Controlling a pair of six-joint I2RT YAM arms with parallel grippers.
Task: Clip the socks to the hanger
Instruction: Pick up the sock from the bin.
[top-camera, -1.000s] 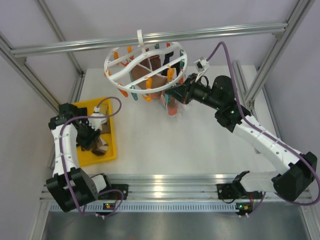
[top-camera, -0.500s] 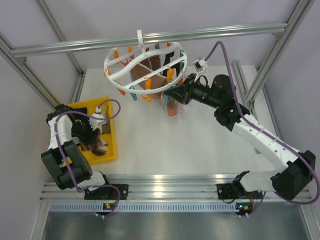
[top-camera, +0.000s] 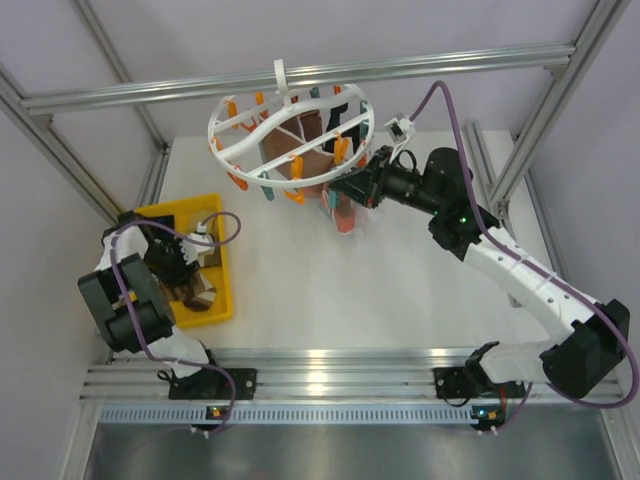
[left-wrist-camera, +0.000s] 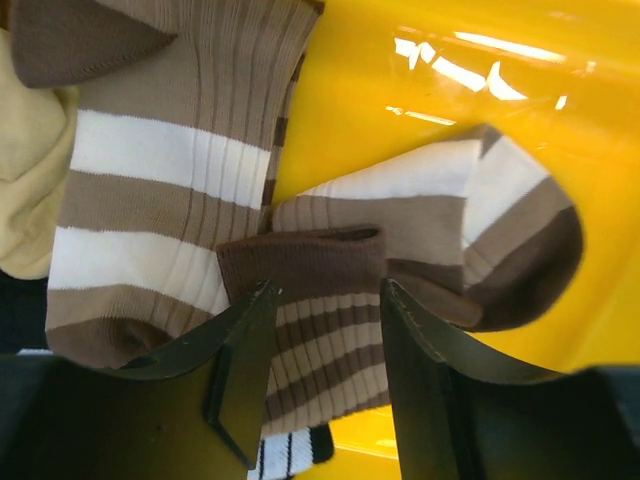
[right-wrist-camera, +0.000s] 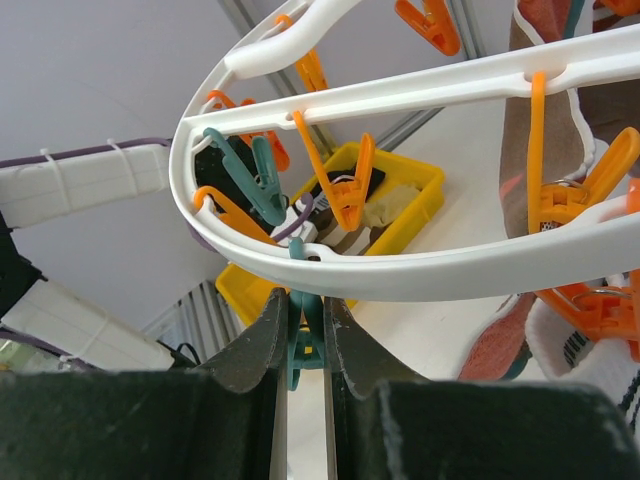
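Observation:
The white round hanger (top-camera: 290, 125) hangs by its hook from the top rail, with orange and teal clips and a few socks (top-camera: 318, 165) clipped under it. My right gripper (top-camera: 345, 188) is at its right rim, shut on a teal clip (right-wrist-camera: 306, 325) below the white ring (right-wrist-camera: 420, 270). My left gripper (top-camera: 182, 272) is down in the yellow tray (top-camera: 222, 300), open, its jaws on either side of a brown-and-cream striped sock (left-wrist-camera: 325, 330) with a dark brown cuff. More striped and tan socks (left-wrist-camera: 150, 170) lie beside it.
Aluminium frame posts stand at the table's sides and a rail (top-camera: 450, 60) crosses the back. The yellow tray shows far off in the right wrist view (right-wrist-camera: 400, 215). A black-and-white striped sock (left-wrist-camera: 295, 455) lies under the brown one.
My left arm has folded back and its gripper has dropped lower into the tray over the striped sock. The right arm and hanger have hardly moved.

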